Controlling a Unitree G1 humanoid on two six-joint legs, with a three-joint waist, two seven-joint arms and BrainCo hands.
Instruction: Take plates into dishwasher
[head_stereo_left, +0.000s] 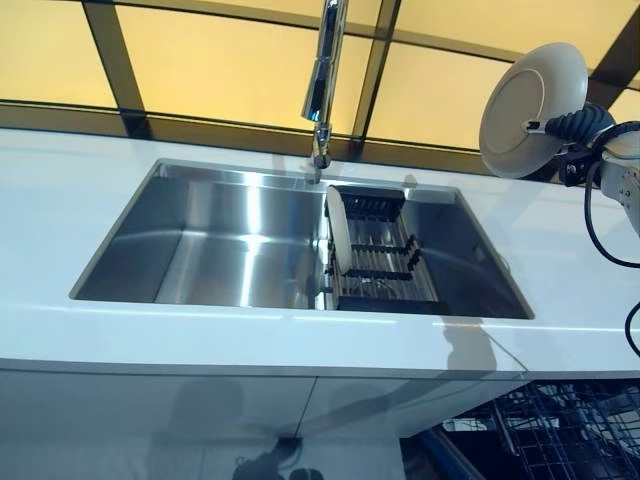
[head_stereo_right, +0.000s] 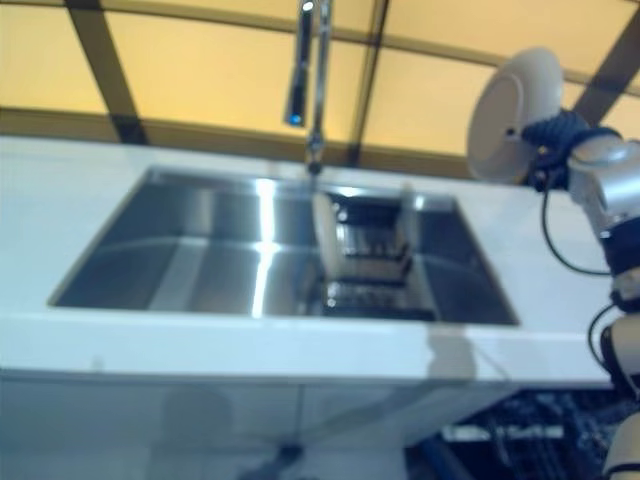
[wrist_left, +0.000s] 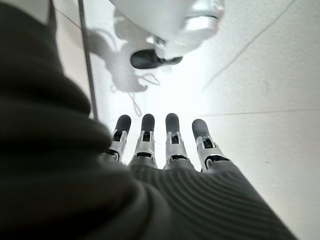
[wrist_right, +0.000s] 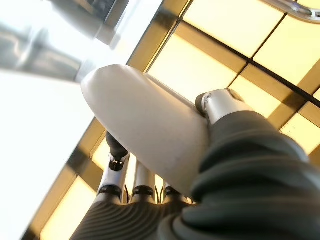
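My right hand (head_stereo_left: 575, 128) is shut on a white plate (head_stereo_left: 528, 108) and holds it on edge, high above the right end of the counter; the right wrist view shows the plate (wrist_right: 145, 125) pinched between thumb and fingers (wrist_right: 116, 152). A second white plate (head_stereo_left: 338, 226) stands on edge in a black rack (head_stereo_left: 385, 260) in the right part of the sink. The dishwasher's wire rack (head_stereo_left: 560, 430) shows at the lower right, below the counter. My left hand (wrist_left: 165, 145) shows only in its wrist view, fingers straight and empty, hanging over the floor.
A steel sink (head_stereo_left: 210, 250) is set in a white counter (head_stereo_left: 60, 200). A chrome tap (head_stereo_left: 322, 90) stands behind the sink. White cabinet fronts (head_stereo_left: 150, 420) lie below the counter.
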